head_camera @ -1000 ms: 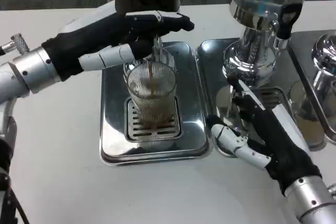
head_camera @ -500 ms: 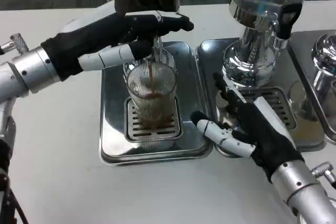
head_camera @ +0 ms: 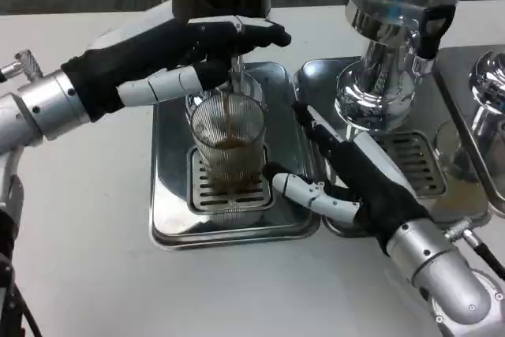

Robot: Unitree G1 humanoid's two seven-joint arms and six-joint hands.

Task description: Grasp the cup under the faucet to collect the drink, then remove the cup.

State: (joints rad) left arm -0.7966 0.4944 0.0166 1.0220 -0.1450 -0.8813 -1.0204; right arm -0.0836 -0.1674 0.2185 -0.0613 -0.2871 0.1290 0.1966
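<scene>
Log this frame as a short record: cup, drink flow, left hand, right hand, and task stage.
cup: ribbed clear glass, upright on the drain grate of the left steel tray, partly filled with brown drink
drink flow: thin brown stream falling from the faucet into the cup
left hand: on the faucet above the cup
right hand: open, fingers spread just right of the cup, not gripping it
task stage: filling under way; cup not yet grasped or removed
</scene>
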